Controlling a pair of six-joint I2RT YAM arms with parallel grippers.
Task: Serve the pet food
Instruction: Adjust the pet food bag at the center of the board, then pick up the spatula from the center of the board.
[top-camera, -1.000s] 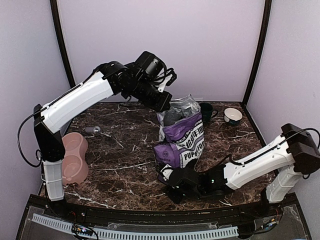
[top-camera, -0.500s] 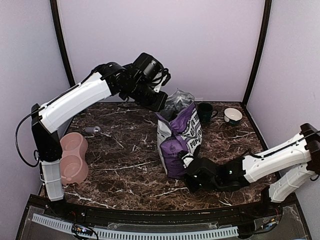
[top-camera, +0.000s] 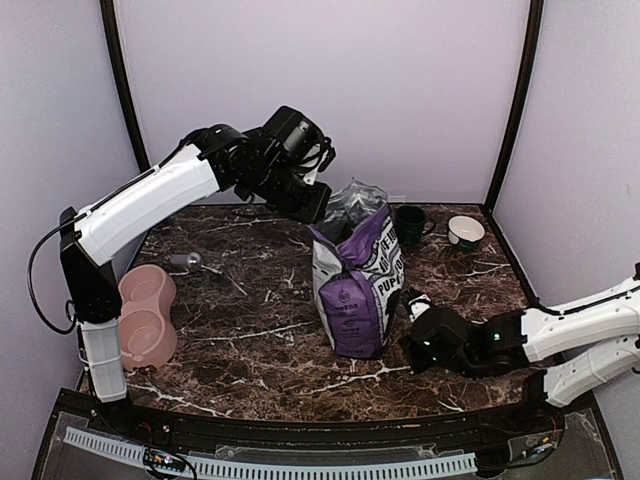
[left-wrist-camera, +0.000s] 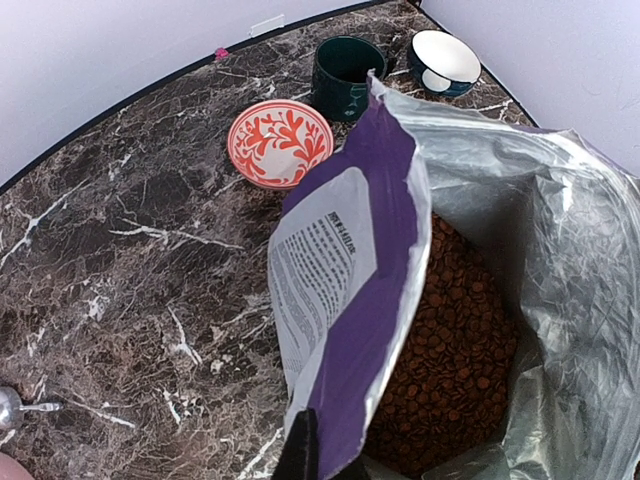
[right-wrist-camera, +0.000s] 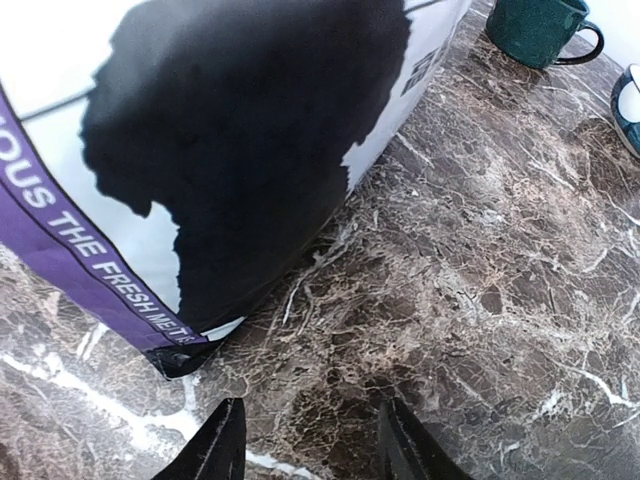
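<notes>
The purple-and-white bag (top-camera: 355, 290) stands upright in the middle of the table with its top open. My left gripper (top-camera: 318, 208) is shut on the bag's top left edge; in the left wrist view its fingertips (left-wrist-camera: 320, 455) pinch the purple flap (left-wrist-camera: 350, 300). The pet food (left-wrist-camera: 450, 340) shows as a heap of small reddish-brown kibble inside the silver-lined bag. My right gripper (top-camera: 410, 335) sits low on the table just right of the bag's base. It is open (right-wrist-camera: 310, 440) over bare marble, touching nothing, with the bag's lower corner (right-wrist-camera: 180, 355) to its upper left.
A pink double bowl (top-camera: 148, 315) lies at the left edge, with a metal scoop (top-camera: 185, 262) nearby. Behind the bag stand a red patterned bowl (left-wrist-camera: 280, 145), a dark green mug (top-camera: 410, 225) and a white-lined bowl (top-camera: 465, 232).
My right arm has pulled back to the right, away from the bag's base. The bag has gone from leaning to standing upright, and my left gripper has shifted slightly left with its edge.
</notes>
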